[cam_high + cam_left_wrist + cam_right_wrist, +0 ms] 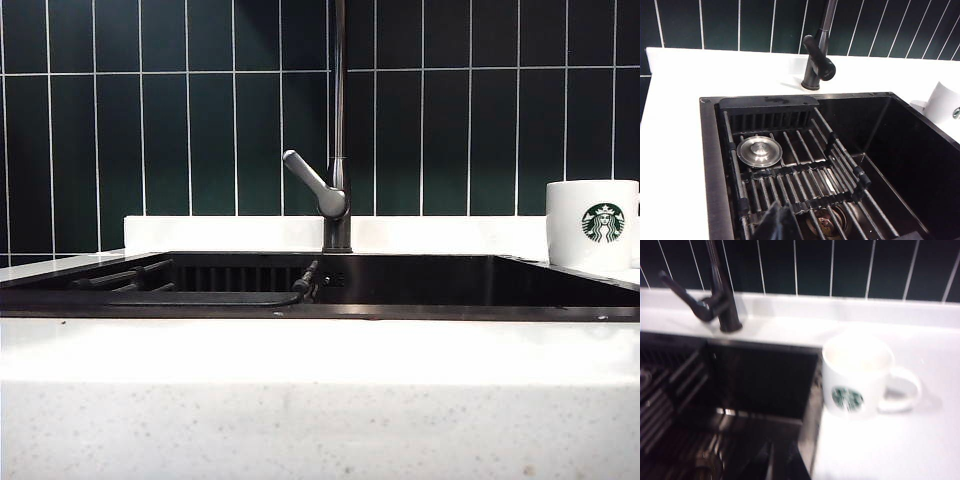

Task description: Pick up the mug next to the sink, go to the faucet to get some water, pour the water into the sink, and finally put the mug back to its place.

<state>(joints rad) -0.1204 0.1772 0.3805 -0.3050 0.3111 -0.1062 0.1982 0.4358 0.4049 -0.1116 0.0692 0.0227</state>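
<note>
mug [857, 377]: upright on counter, right of sink [710, 165]
left gripper [779, 222]: closed, over sink
right gripper [779, 462]: slightly apart, holding nothing, near mug

Only marking legible: round green Starbucks siren logo on side of white mug [592, 225], right edge of exterior frame. No lettering readable around the emblem. Same logo, blurred, on the mug in right wrist view [860, 377]. Nothing else carries text, numbers or signs.

A black roll-up rack [795, 175] carries a round steel strainer lid [759, 151]
</note>
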